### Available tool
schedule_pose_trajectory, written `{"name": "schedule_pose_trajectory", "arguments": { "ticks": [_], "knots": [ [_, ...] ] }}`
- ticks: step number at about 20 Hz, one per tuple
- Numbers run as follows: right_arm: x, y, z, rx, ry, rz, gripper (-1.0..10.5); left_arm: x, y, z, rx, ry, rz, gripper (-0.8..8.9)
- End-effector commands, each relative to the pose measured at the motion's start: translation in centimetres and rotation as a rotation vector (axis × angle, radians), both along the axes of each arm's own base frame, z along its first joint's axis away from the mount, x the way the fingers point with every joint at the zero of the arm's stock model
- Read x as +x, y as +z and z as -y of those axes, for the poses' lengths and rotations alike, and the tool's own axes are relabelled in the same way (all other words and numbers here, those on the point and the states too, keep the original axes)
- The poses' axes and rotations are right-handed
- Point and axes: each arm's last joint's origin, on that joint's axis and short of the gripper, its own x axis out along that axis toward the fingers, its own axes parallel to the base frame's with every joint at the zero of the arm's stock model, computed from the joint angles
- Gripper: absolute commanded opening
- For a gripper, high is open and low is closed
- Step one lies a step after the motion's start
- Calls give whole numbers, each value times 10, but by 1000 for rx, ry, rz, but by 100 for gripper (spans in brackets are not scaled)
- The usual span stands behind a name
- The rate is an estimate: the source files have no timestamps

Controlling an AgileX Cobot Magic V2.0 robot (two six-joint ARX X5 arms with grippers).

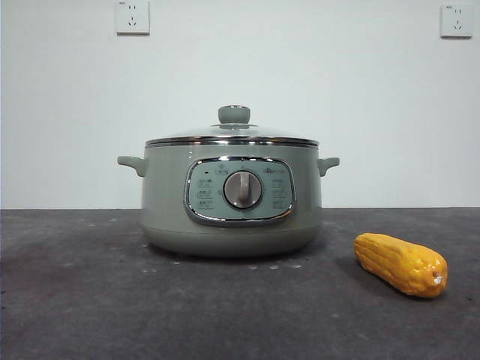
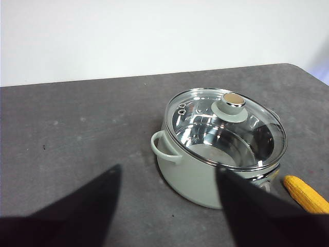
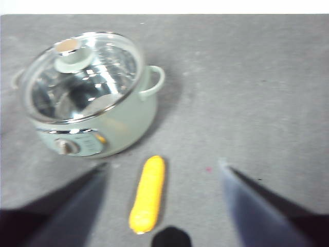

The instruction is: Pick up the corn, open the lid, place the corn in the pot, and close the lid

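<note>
The lid (image 1: 234,135) sits on the pot (image 1: 231,199), and the corn (image 1: 400,265) lies on the table (image 1: 90,300) just beside it. Both grippers, left (image 2: 167,206) and right (image 3: 164,200), hang spread wide and empty above, the right one over the corn.

The left end effector (image 2: 167,206) hangs high above the worktop, its two black jaws spread wide with nothing between them. The right end effector (image 3: 164,200) likewise hovers aloft, jaws parted wide and holding nothing.
</note>
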Motion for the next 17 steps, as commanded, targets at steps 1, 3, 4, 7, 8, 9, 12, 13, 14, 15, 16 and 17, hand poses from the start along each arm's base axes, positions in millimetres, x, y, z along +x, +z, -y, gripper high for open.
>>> {"name": "schedule_pose_trajectory", "arguments": {
  "ticks": [1,3,4,7,8,9,12,13,14,15,16,17],
  "knots": [
    [4,-1,0,4,9,-19,540,1,0,0,8,-8,2,569],
    [12,-5,-1,10,20,-66,536,1,0,0,8,-8,2,569],
    [19,-7,-2,25,40,-95,536,1,0,0,8,-8,2,568],
    [42,-18,-4,43,73,-185,534,1,0,0,8,-8,2,568],
    [52,-24,-8,41,91,-231,534,1,0,0,8,-7,2,568],
    [63,-30,-12,38,112,-278,533,1,0,0,8,-7,2,568],
    [96,-57,-30,-7,164,-428,532,2,0,0,8,-7,-4,568],
    [107,-67,-38,-29,181,-472,532,3,0,0,8,-7,-7,568],
    [117,-77,-47,-48,183,-514,532,4,-1,0,8,-8,-10,568],
    [126,-87,-54,-70,183,-544,532,5,-1,0,8,-8,-12,568],
    [135,-98,-62,-98,190,-578,532,5,-1,0,8,-8,-15,568],
    [141,-108,-68,-113,191,-609,532,5,-1,0,8,-7,-15,568]
  ]
}}
